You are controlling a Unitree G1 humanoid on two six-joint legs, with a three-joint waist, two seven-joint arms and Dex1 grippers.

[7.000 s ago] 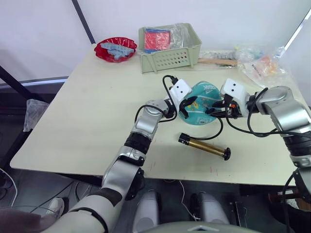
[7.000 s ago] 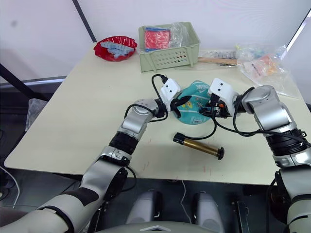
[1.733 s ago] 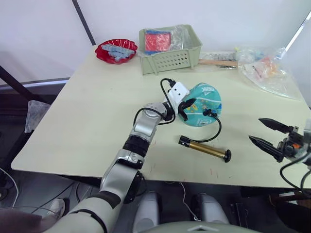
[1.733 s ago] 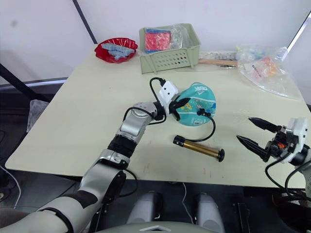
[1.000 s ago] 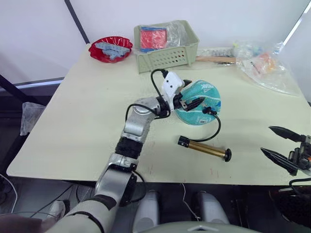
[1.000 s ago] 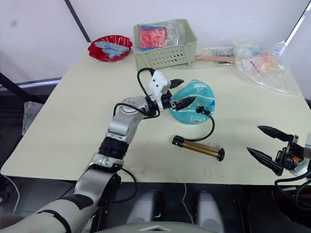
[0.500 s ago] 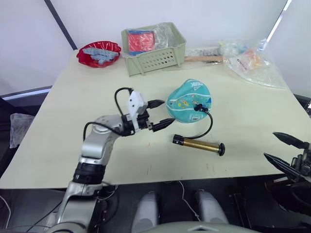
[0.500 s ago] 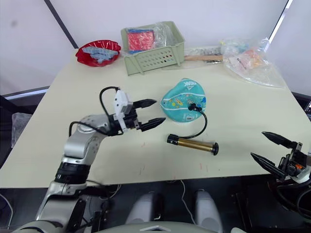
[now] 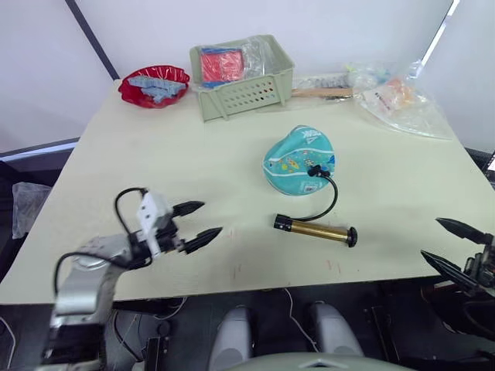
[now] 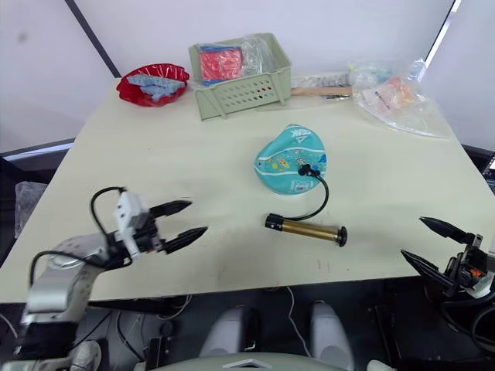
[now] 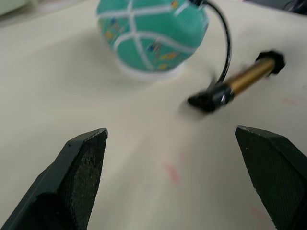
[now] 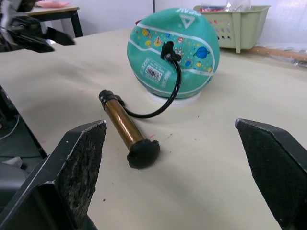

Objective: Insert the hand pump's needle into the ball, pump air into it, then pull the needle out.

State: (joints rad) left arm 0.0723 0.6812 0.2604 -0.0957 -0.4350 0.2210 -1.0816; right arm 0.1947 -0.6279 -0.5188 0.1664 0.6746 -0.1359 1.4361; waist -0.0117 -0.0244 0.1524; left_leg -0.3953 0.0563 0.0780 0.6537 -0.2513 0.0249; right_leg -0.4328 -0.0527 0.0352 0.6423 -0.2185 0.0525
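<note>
Left eye view: both arms withdrawn, needle (image 10: 304, 168) seated in ball (image 9: 298, 161).
Left gripper (image 9: 199, 222) has released the ball; right gripper (image 9: 451, 245) waits at the table edge. Both wide open, empty. Hand pump (image 9: 315, 230) lies beside the ball; pumping not yet done.

Glossy metal hand pump (image 12: 121, 124), rubbery ball (image 12: 173, 52)

Lab/test room, plain beige table (image 9: 193, 162), white walls, green basket (image 9: 244, 77) w/ props
</note>
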